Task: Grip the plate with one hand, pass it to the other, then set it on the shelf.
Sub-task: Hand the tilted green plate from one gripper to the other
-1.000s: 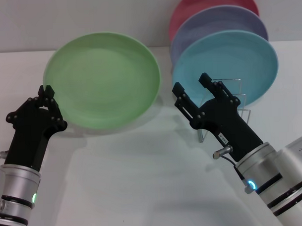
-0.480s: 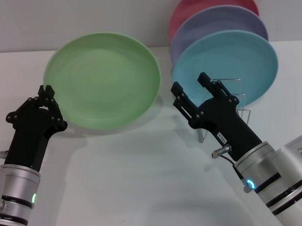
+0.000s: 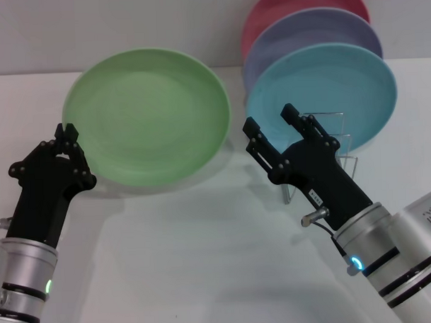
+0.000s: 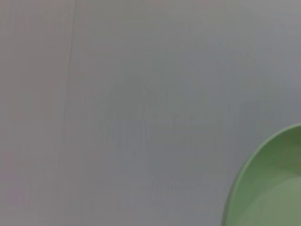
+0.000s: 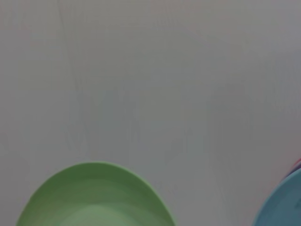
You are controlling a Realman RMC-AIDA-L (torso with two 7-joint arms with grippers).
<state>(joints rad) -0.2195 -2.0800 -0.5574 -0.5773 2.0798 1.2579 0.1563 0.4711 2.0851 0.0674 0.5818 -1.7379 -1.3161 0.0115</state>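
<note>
The left gripper (image 3: pixel 66 131) is gripping the near-left rim of the green plate (image 3: pixel 146 114), its fingers closed on that edge and holding the plate tilted above the white table (image 3: pixel 205 261); the plate is extending up and to the right from this gripper, its face turned toward the head camera, and a soft shadow is lying on the table beneath it; in the left wrist view only a curved portion of the plate (image 4: pixel 270 188) is showing against the grey wall (image 4: pixel 117 94). The right gripper (image 3: pixel 271 118) is hovering just to the right of the plate's right rim, its two fingers standing apart with nothing between them and not touching the plate; in the right wrist view the plate (image 5: pixel 96 197) is showing ahead of this gripper, with a sliver of the blue plate (image 5: pixel 282 202) off to one side. Directly behind the right gripper the wire rack (image 3: pixel 328 154) is standing on the table, partly hidden by the gripper body; the blue plate (image 3: pixel 333 93) is standing upright in it, with a lavender plate (image 3: pixel 303 31) behind that and a red plate (image 3: pixel 295 1) rearmost.
</note>
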